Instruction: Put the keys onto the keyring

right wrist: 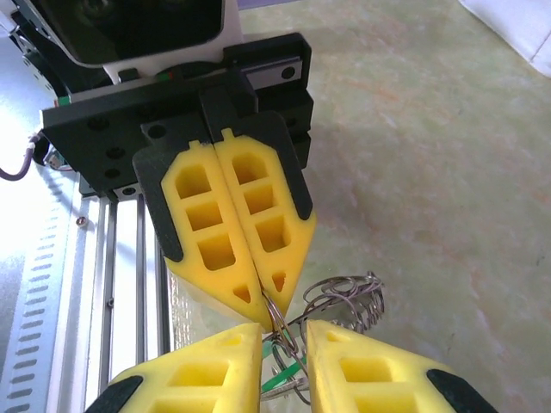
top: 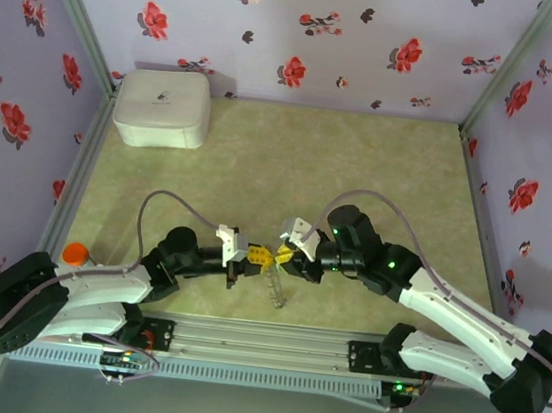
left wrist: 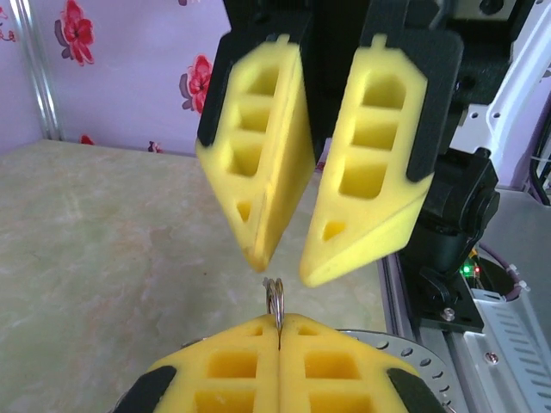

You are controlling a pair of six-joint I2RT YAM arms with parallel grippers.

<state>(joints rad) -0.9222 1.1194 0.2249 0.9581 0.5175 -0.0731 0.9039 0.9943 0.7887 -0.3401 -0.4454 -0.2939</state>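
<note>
My left gripper [left wrist: 280, 325] is shut on the keyring [left wrist: 275, 297], a thin metal ring standing edge-on out of its yellow fingertips. Facing it tip to tip, my right gripper [left wrist: 287, 268] is open, its fingers a small gap apart just beyond the ring's free edge. In the right wrist view the keyring [right wrist: 277, 317] runs from the left gripper [right wrist: 269, 310] down between the right gripper's [right wrist: 284, 334] fingers without being pinched. A bright-green piece of the keys [right wrist: 284, 376] shows low in that gap. In the top view the left gripper [top: 258, 256] and the right gripper [top: 285, 255] meet near the front rail.
A tangle of wire loops [right wrist: 349, 298] sits just past the fingertips. A white rounded box [top: 163, 107] stands at the back left corner. An orange knob [top: 75, 253] is by the left arm. The metal rail [top: 269, 345] runs along the near edge, and flowered walls enclose the table.
</note>
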